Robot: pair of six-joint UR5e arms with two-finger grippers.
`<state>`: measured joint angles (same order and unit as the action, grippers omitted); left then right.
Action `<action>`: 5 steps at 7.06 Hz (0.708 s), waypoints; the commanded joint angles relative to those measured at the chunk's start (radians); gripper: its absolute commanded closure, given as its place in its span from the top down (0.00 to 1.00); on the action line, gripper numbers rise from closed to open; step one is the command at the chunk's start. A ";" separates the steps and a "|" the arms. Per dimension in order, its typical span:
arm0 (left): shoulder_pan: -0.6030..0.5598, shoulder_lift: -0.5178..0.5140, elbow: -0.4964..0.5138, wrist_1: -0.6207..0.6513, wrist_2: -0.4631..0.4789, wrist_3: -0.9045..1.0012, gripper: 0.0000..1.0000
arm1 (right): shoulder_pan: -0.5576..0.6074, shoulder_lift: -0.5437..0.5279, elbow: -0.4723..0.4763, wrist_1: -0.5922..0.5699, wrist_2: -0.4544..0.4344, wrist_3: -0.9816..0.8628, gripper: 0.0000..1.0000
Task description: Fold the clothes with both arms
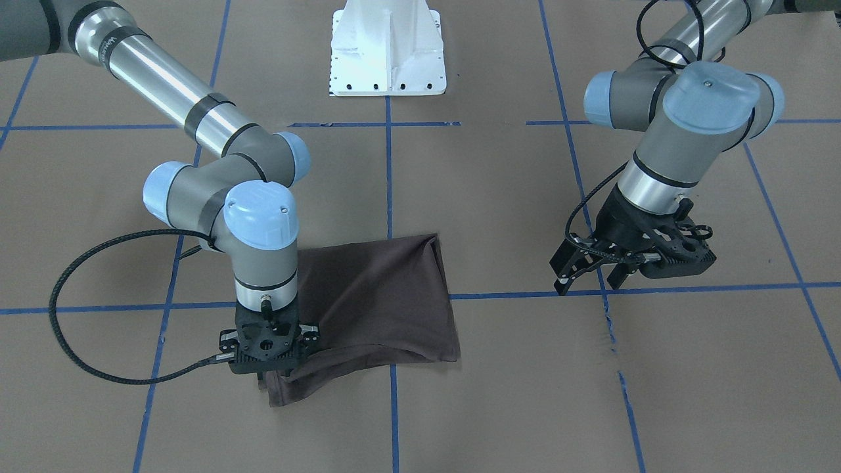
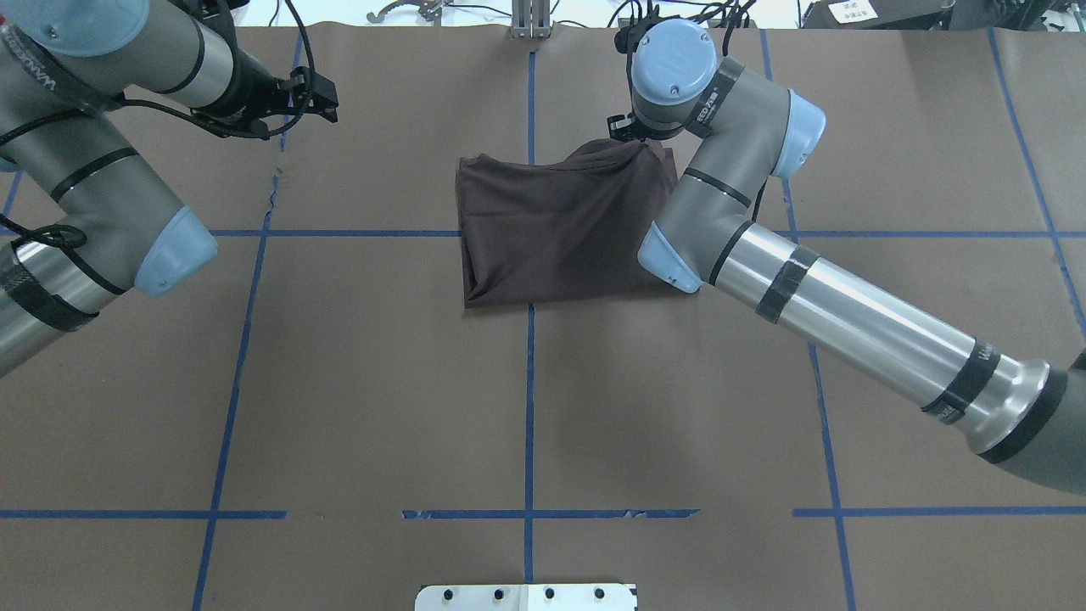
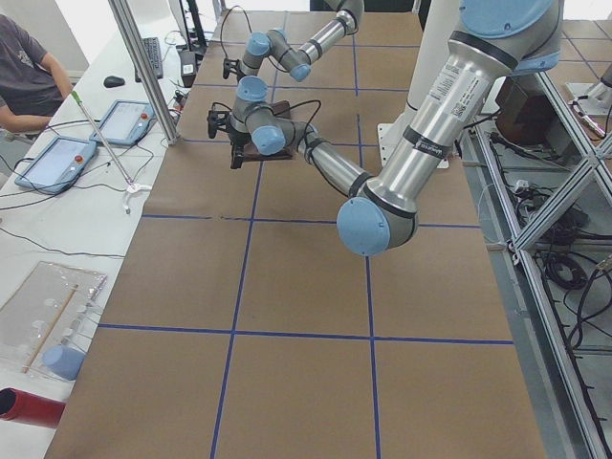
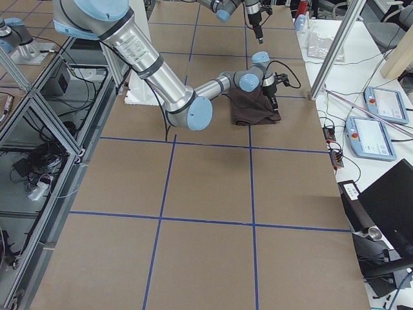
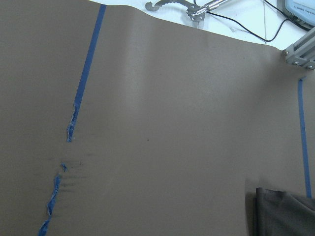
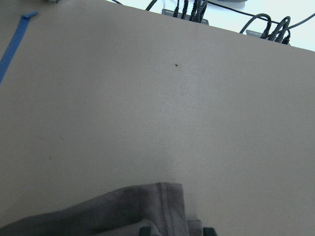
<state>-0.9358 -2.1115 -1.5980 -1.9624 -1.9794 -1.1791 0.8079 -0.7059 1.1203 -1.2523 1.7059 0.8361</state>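
The dark brown T-shirt (image 1: pixel 387 289) (image 2: pixel 551 229) lies folded into a rough rectangle near the table's middle. My right gripper (image 1: pixel 269 358) points straight down at one of its far corners, opening over the fabric. The cloth lies on the table below the gripper. In the right wrist view the shirt's hem (image 6: pixel 167 206) sits just ahead of the fingertips (image 6: pixel 147 230). My left gripper (image 1: pixel 587 279) (image 2: pixel 327 98) hovers open and empty over bare table, well to the side of the shirt. The left wrist view catches only a shirt corner (image 5: pixel 283 214).
The white pedestal base (image 1: pixel 387 52) stands at the robot's edge. Blue tape lines grid the brown table, with a torn stretch (image 2: pixel 274 182) below the left gripper. A seated person (image 3: pixel 29 76) and tablets (image 3: pixel 124 120) are beyond the table's far edge.
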 commanded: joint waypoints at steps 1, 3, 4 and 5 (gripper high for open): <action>-0.017 0.001 0.001 -0.006 -0.006 0.006 1.00 | 0.171 -0.015 0.018 -0.059 0.333 -0.087 1.00; -0.142 0.043 0.000 0.002 -0.135 0.253 1.00 | 0.317 -0.226 0.326 -0.345 0.431 -0.313 1.00; -0.229 0.118 -0.013 0.010 -0.189 0.400 1.00 | 0.403 -0.322 0.472 -0.518 0.442 -0.482 1.00; -0.324 0.187 -0.013 0.041 -0.208 0.614 1.00 | 0.500 -0.398 0.562 -0.676 0.464 -0.670 1.00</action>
<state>-1.1497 -2.0046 -1.6068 -1.9479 -2.1449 -0.7941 1.1948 -0.9985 1.5423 -1.7286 2.1429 0.3837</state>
